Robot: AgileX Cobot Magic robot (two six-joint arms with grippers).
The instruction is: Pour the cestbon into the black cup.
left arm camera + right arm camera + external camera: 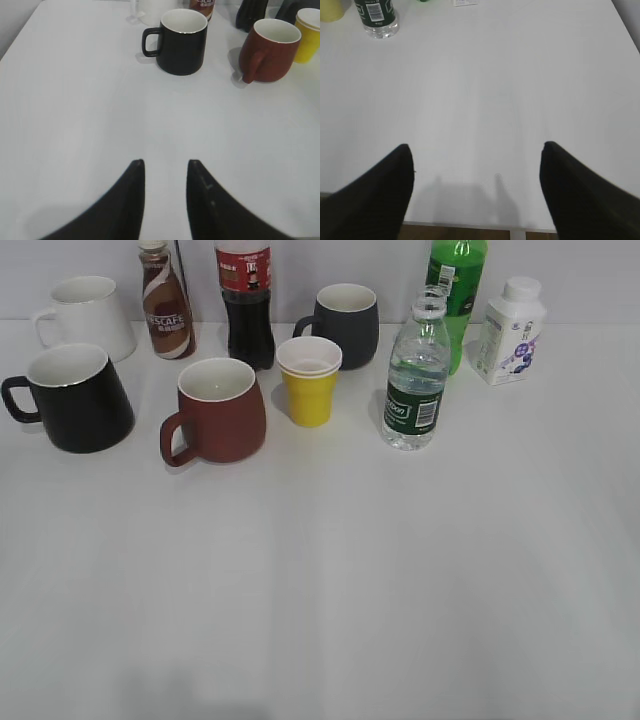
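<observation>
The cestbon (416, 375) is a clear ribbed bottle with a dark green label, standing upright and uncapped right of centre; its base shows at the top left of the right wrist view (376, 16). The black cup (78, 398) stands at the far left, handle to the left; it also shows in the left wrist view (181, 42). My left gripper (165, 162) is open and empty over bare table, well short of the cup. My right gripper (476, 146) is wide open and empty near the table's front edge. Neither gripper shows in the exterior view.
A brown-red mug (217, 410), yellow cup (309, 380), dark grey mug (345, 324), cola bottle (246, 300), Nescafe bottle (166, 302), white mug (87, 316), green soda bottle (456, 290) and white milk bottle (510, 330) crowd the back of the white table (330, 580).
</observation>
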